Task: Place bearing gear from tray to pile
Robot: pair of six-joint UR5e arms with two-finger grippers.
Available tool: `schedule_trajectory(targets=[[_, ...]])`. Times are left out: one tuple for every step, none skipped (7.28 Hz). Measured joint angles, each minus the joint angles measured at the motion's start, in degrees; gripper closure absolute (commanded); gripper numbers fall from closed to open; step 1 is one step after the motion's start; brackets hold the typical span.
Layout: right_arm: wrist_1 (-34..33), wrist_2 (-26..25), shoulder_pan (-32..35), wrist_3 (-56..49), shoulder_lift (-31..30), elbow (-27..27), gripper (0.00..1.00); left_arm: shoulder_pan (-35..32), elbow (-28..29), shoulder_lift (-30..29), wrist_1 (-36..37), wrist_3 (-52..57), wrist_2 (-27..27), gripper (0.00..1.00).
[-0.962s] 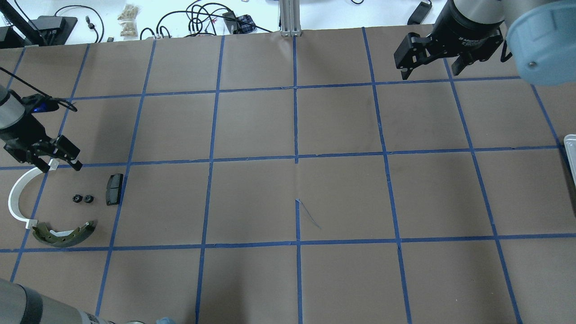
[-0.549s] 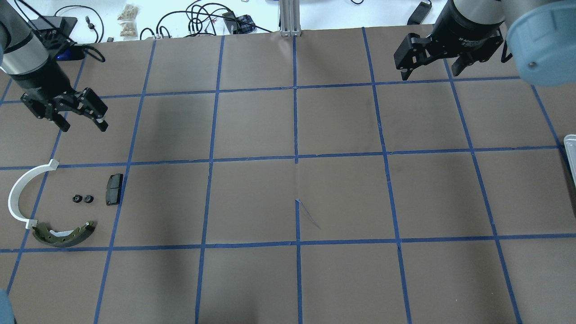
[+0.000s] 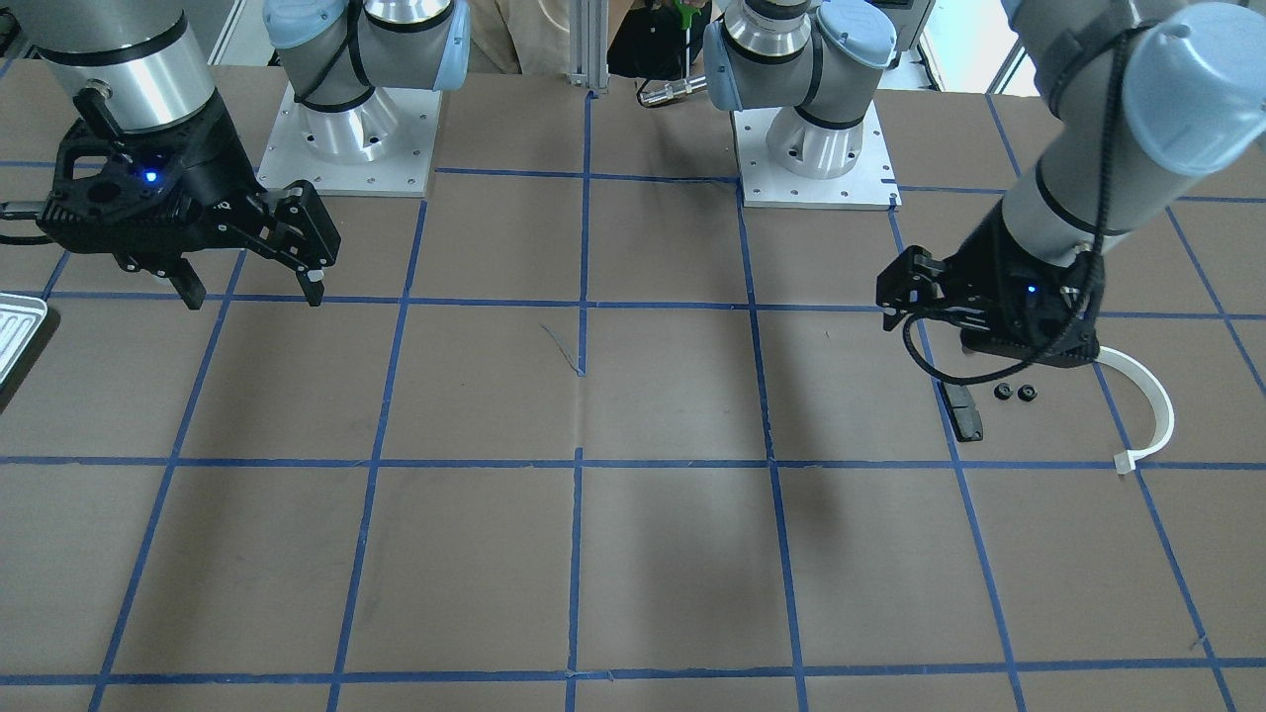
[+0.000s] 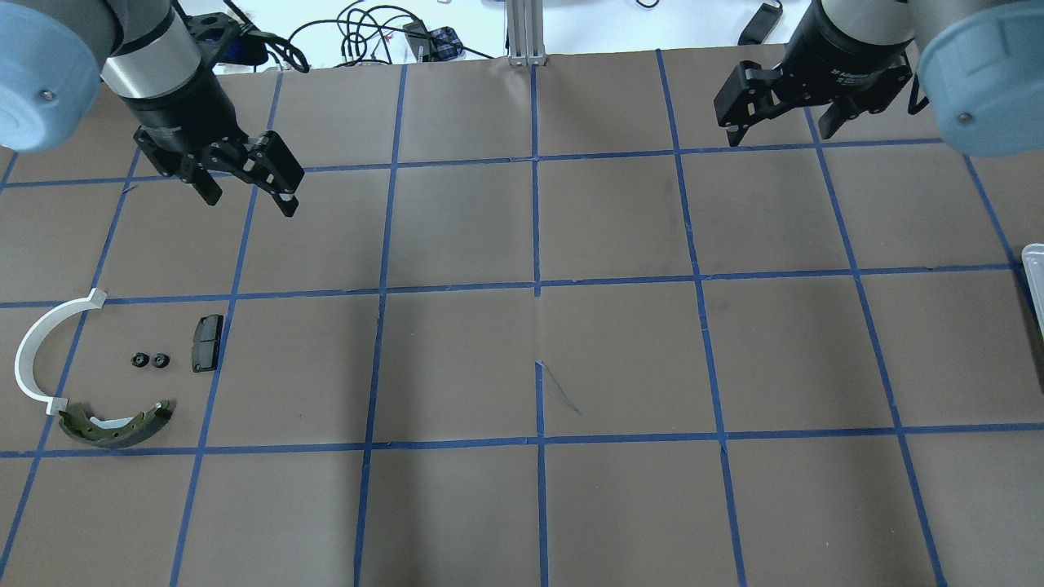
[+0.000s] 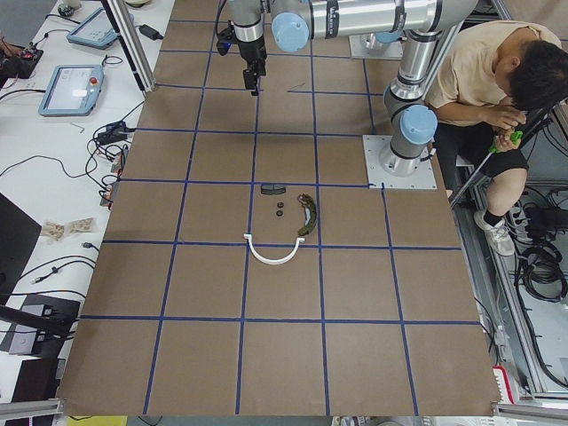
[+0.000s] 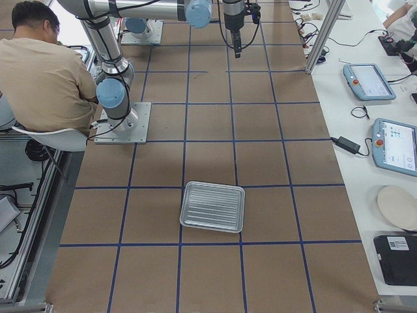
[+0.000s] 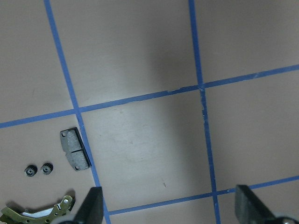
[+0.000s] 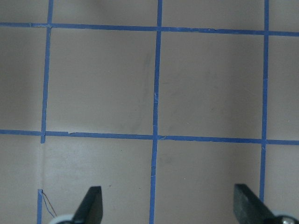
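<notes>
Seemingly the placing step is over. Two small black bearing gears lie on the desk inside the pile, between the white arc and the black pad, with the olive brake shoe on the robot's side of them. The tray, well apart toward the robot's right end, shows only bare ribs. The left claw hovers spread and empty beyond the pile; the right claw hangs likewise spread, holding nothing. No gear looks left to fetch — so the next move, I judge, calls for little more than parking both arms clear, or checking the tray once more.
</notes>
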Motion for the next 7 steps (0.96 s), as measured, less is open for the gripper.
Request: schedule_trajectory(targets=[[0.01,0.00,0.00,0.00,0.00,-0.01,0.00,-0.82,-1.61,1.64,-0.73,-1.71,-0.58,0.00],[0.02,0.00,0.00,0.00,0.00,-0.03,0.00,-1.22,-3.72,3.87,-0.96,-4.48,-0.87,0.00],[0.02,0.00,0.00,0.00,0.00,-0.03,0.00,-1.51,-5.51,6.01,-0.94,-6.37,-1.16,0.00],[0.02,0.00,0.00,0.02,0.00,-0.04,0.00,-1.81,-6.88,7.68,-0.90,-7.31,-1.13,0.00],[0.02,0.00,0.00,0.03,0.00,-0.02,0.00,-1.94,-7.67,8.74,-0.89,-7.61,-0.97,0.00],[0.02,0.00,0.00,0.02,0.00,-0.01,0.00,-1.96,-8.03,9.17,-0.88,-7.64,-0.88,0.00],[0.02,0.00,0.00,0.01,0.00,0.00,0.00,-1.98,-8.20,9.25,-0.88,-7.57,-0.85,0.00]])
